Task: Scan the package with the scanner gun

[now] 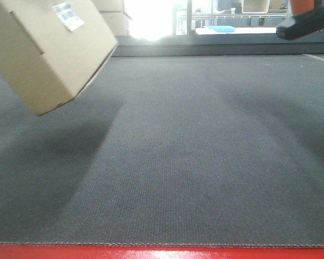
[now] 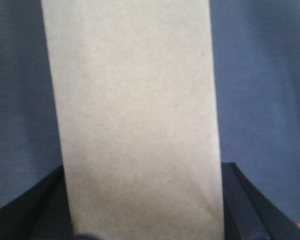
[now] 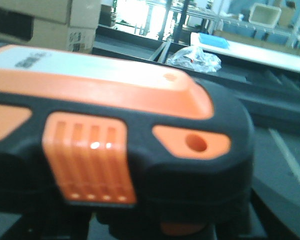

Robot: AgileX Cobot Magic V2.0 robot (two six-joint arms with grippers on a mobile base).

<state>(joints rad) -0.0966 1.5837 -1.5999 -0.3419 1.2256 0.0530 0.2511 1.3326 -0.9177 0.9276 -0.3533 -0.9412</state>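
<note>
Grey woven mat [image 1: 194, 162] fills almost all of your front view, with a red strip [image 1: 151, 252] along its near edge. At the upper left the package [image 1: 43, 54] is in the air, clear of the mat. It is tilted so that one corner points down, and its shadow lies on the mat below it.

In the left wrist view you see one plain brown face of this box, standing tall in the middle of the picture. The left gripper [image 2: 145, 200] pinches it: a dark finger [image 2: 35, 205] presses against each side of the cardboard at the bottom of the picture.

The scanner gun [image 3: 115, 135] is smaller. In the front view only its black foot and a little of the orange handle show, at the top right corner, also in the air and well apart from the package. In the right wrist view its black-and-orange head is very near the camera and covers most of the picture. The right gripper's claw is closed on the scanner gun.

On the upper face of the package you find a small white label [image 1: 68, 15] with dark print. Far behind the mat are stacked cardboard boxes [image 3: 45, 20], a blue tray [image 3: 215, 40] on a white table and a crumpled plastic bag [image 3: 195, 59].
</note>
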